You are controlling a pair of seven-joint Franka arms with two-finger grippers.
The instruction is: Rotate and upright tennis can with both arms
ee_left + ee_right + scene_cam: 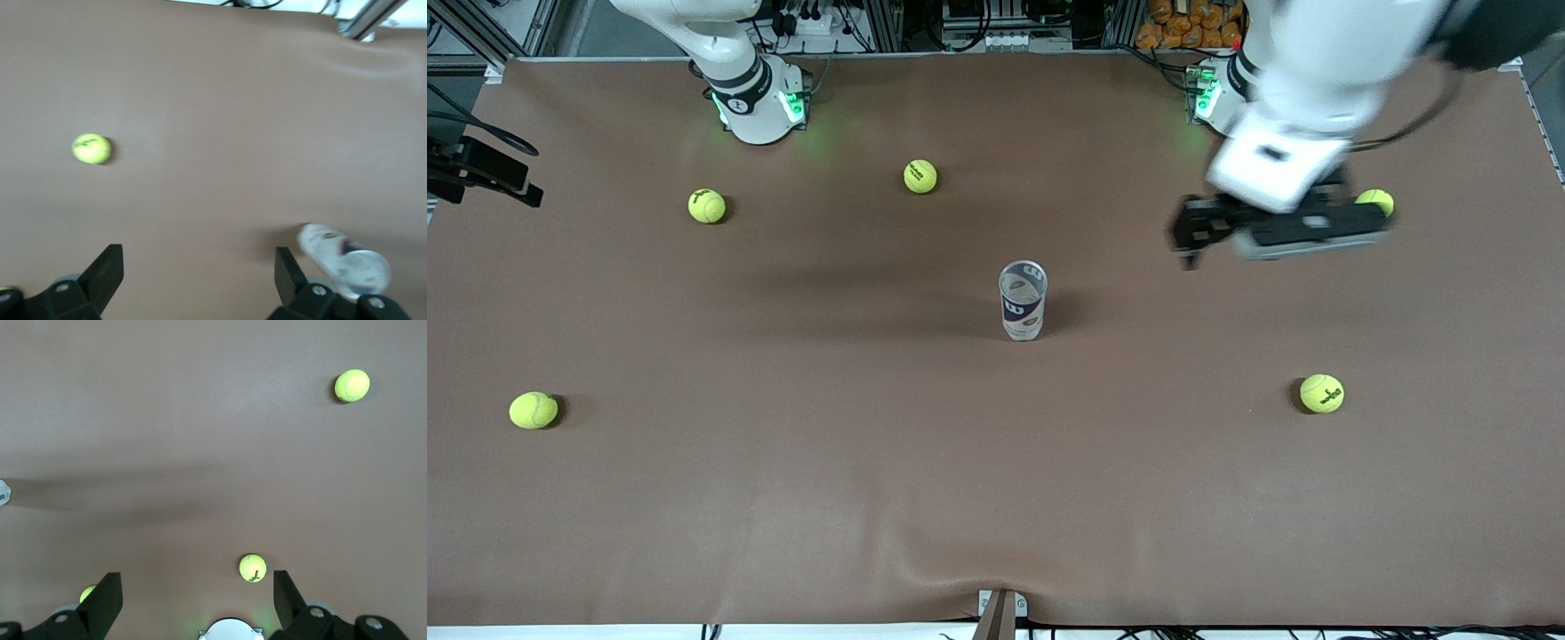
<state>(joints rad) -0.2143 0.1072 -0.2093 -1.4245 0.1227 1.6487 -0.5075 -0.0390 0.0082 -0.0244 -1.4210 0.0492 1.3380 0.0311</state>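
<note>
The tennis can [1023, 300] stands upright in the middle of the brown table, its open silver rim on top and its white and navy label facing the front camera. My left gripper [1190, 236] hangs open in the air over the table, apart from the can and toward the left arm's end. The left wrist view shows its fingers spread wide [199, 267] with nothing between them, and the can [343, 260] off to one side. My right gripper [198, 590] is open and empty, high over the table by its own base [230, 630]. It is partly visible at the left edge of the front view.
Several yellow-green tennis balls lie scattered on the table: two near the right arm's base [707, 205] [920, 176], one under the left arm [1376, 201], and two nearer the front camera [534, 410] [1321, 393]. The table's edge runs along the front.
</note>
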